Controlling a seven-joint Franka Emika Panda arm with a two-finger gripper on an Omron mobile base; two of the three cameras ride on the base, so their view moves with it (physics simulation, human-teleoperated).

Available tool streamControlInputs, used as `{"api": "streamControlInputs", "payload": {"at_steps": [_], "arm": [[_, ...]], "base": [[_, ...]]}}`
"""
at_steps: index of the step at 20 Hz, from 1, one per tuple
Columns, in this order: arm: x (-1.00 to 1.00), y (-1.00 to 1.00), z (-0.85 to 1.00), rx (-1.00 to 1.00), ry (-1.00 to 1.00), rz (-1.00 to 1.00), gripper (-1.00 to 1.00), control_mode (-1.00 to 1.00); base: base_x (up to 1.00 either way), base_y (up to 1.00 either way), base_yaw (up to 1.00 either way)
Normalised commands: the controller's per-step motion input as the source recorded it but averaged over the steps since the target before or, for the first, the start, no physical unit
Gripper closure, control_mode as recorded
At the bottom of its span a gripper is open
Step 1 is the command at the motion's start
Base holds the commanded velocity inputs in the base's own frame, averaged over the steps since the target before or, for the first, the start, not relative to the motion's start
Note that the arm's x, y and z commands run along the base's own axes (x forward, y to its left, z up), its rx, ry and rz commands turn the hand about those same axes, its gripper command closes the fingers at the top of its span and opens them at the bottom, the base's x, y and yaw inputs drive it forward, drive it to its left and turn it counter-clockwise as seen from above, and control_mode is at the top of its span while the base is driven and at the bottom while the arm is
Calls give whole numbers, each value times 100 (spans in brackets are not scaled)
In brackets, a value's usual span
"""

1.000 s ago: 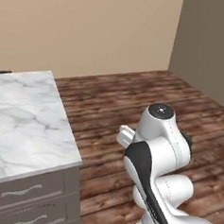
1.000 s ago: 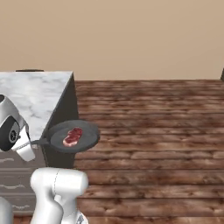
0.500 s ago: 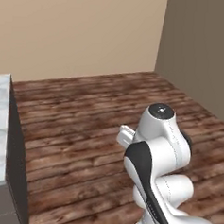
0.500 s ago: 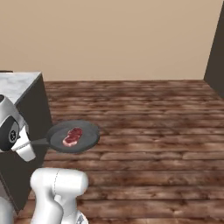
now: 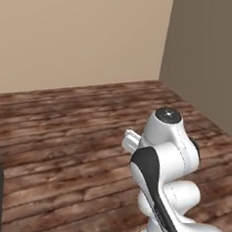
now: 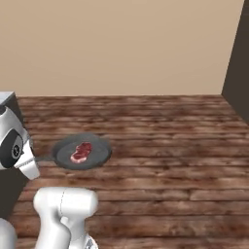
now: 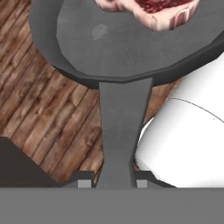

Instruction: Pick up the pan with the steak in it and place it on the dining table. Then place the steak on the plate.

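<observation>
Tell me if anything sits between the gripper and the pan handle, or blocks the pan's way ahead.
Nothing sits between them: the gripper is shut on the handle of the pan, with the steak lying inside. The pan hangs over bare wooden floor. No dining table is in sight, so the rest of the route cannot be judged.

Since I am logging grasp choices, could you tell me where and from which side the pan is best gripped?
By its straight handle, approached end-on from the side away from the bowl. The pan is shallow and wide, and the steak fills its middle. The gripper already holds it that way, closed across the handle's end.
</observation>
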Motion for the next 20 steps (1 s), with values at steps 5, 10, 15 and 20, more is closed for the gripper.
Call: {"api": "streamControlInputs", "payload": {"at_steps": [5,10,15,20], "arm": [[0,0,0,0,0,0,100,100],[0,0,0,0,0,0,100,100],[0,0,0,0,0,0,100,100],[0,0,0,0,0,0,100,100]], "base": [[100,-6,2],[100,0,3],[100,0,2],[100,0,3]]}}
